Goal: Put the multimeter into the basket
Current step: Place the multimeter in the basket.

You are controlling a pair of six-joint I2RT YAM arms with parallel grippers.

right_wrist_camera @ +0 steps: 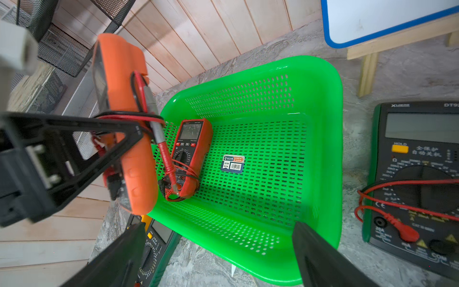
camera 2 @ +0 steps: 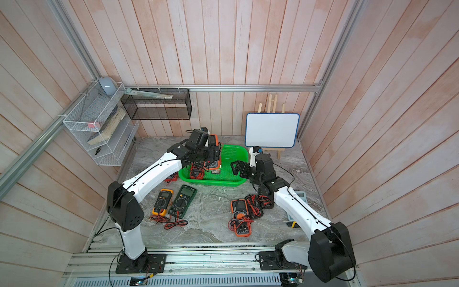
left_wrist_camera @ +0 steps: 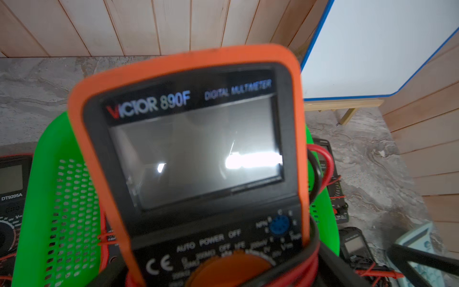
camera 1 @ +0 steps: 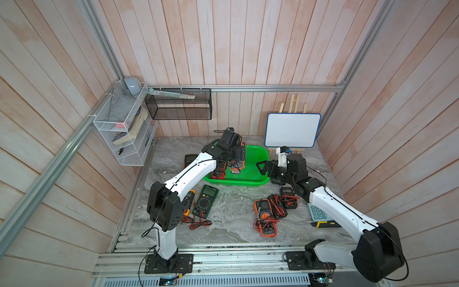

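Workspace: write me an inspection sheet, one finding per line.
Surface: grey marbled tabletop, crowded.
Job's things: green basket holds a red multimeter lying flat; orange multimeter held upright over it.
Clutter: green multimeter, yellow multimeter, calculator, whiteboard on an easel.
Grippers: left gripper shut on the orange multimeter; right gripper open beside the basket.
Cables: red and black leads wrapped round the held meter; loose leads on the table.
Surroundings: wood-panel walls, white wire rack, black mesh basket.
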